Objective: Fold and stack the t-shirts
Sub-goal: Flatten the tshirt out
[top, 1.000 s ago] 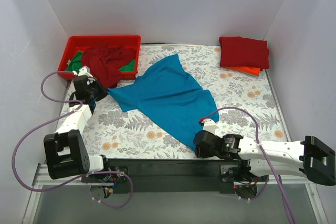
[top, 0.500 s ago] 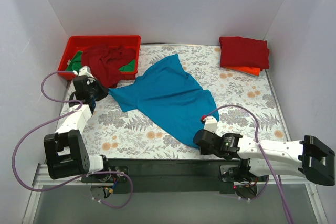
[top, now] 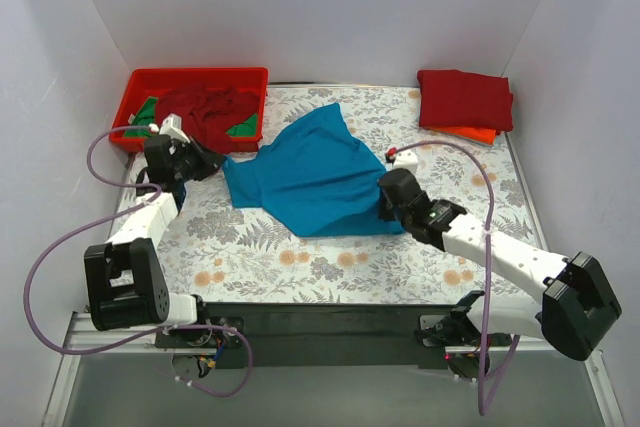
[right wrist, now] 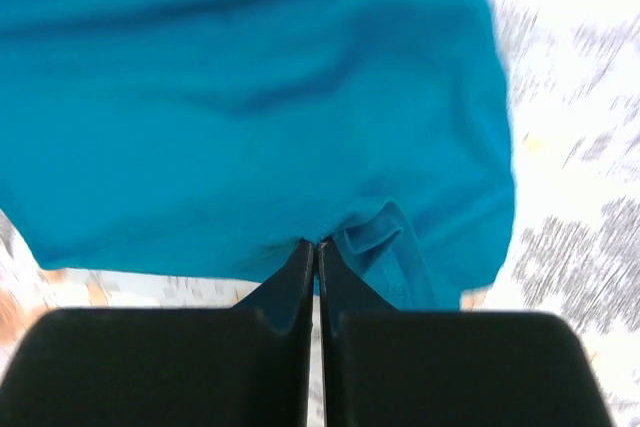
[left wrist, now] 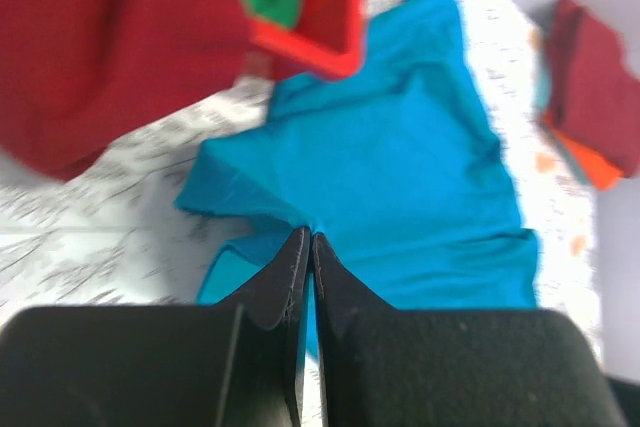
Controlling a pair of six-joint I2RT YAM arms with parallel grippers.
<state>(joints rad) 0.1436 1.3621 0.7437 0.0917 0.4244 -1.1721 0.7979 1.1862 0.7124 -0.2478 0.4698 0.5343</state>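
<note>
On floral surface (top: 262,257): blue t-shirt (top: 310,182), centre, partly spread. Left fingers (left wrist: 298,265) pinching its left edge, right fingers (right wrist: 303,272) clamped on right hem. Best to tension evenly, drag low, flatten wrinkles before folding.

Fold of blue t-shirt (right wrist: 230,97) pinched tight in right pincer (right wrist: 316,250); blurred floral table (right wrist: 585,217) at right

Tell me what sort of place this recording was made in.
Probably a lab test cell, not a home: plain white panels box in a floral-covered table, which holds a red bin of crumpled shirts and a blue t-shirt.
</note>
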